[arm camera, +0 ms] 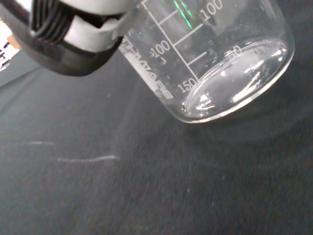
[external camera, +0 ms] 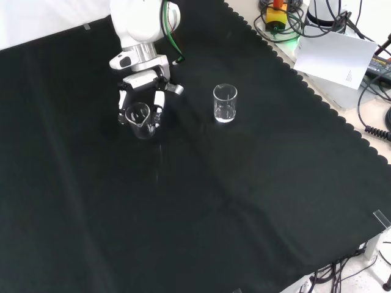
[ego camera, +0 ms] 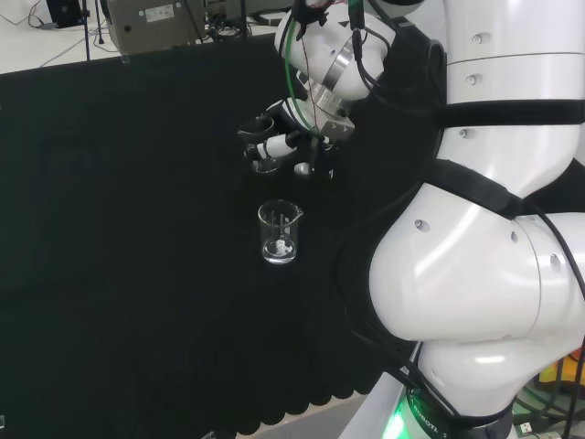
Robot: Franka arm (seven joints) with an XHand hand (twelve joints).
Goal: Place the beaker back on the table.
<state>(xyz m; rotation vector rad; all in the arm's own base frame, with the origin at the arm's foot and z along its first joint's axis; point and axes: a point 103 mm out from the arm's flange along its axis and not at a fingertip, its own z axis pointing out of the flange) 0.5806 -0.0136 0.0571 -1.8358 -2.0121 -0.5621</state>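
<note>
Beaker (external camera: 138, 116): clear glass, held in the hand (external camera: 146, 85), tilted, its spouted rim facing the front camera; in the wrist view its base (arm camera: 234, 78) hangs over the black cloth.
Hand: fingers (external camera: 158, 104) curled round the beaker's wall on both sides, clamped on it; a finger pad (arm camera: 73, 39) lies against the glass.
Second beaker (external camera: 225, 102): upright on the worktop (external camera: 201, 201), to the right of the held beaker in the front view, apart from it.
Hard to make out: in the head view the held beaker (ego camera: 265, 155) is nearly lost against the cloth; whether its base touches the worktop cannot be told.
</note>
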